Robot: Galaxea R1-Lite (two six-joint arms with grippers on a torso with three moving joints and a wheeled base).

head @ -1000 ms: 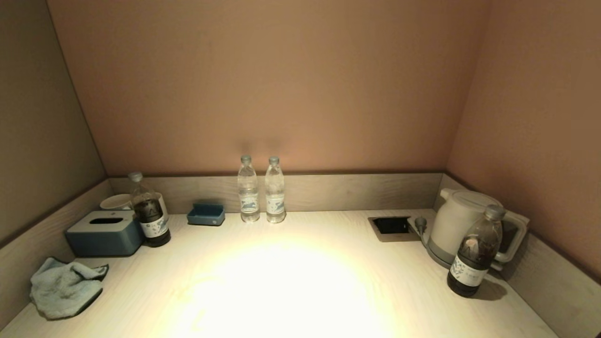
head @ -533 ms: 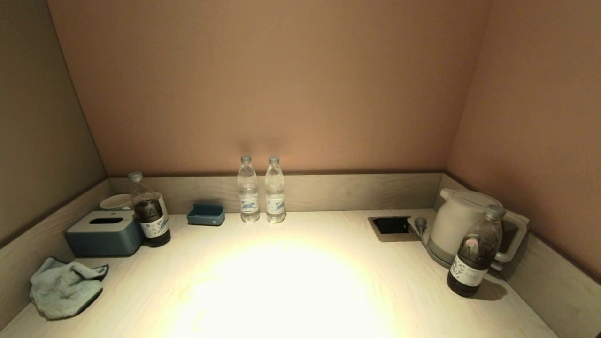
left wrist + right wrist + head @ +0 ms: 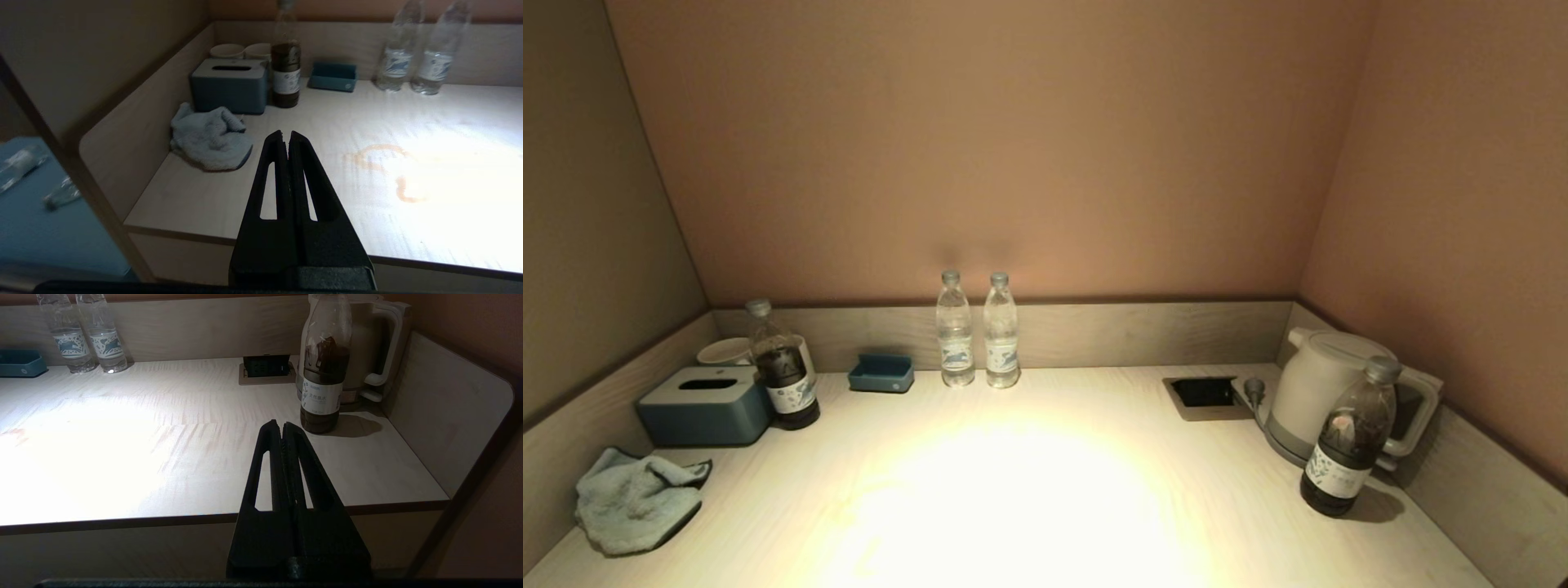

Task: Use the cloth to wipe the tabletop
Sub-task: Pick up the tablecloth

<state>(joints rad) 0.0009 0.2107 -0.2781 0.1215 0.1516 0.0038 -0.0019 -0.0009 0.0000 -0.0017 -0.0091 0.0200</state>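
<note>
The cloth [image 3: 633, 500] is light blue and lies in a crumpled heap at the lower left of the head view, on the pale wooden tabletop [image 3: 1029, 498], close to the low side wall. Nothing is holding it. Just behind it sits a blue tissue box [image 3: 704, 404], and a dark bottle [image 3: 783, 376] stands right beside the box, with white cups [image 3: 723, 351] behind them. A small blue tray [image 3: 881, 373] sits further along the back, and two clear water bottles [image 3: 978, 331] stand side by side in the middle by the back wall. In the left wrist view a thin brown ring-shaped stain [image 3: 386, 165] shows on the table, to the right of the cloth. On the right side of the head view there is a black socket box [image 3: 1205, 394] set into the table, a white kettle [image 3: 1327, 388], and another dark bottle [image 3: 1349, 441] in front of the kettle. The left gripper [image 3: 287, 136] hangs in front of the table edge, near the cloth but not touching it, with its two fingers pressed together. The right gripper [image 3: 281, 425] hangs before the table edge too, near the second dark bottle, fingers pressed together and holding nothing.
</note>
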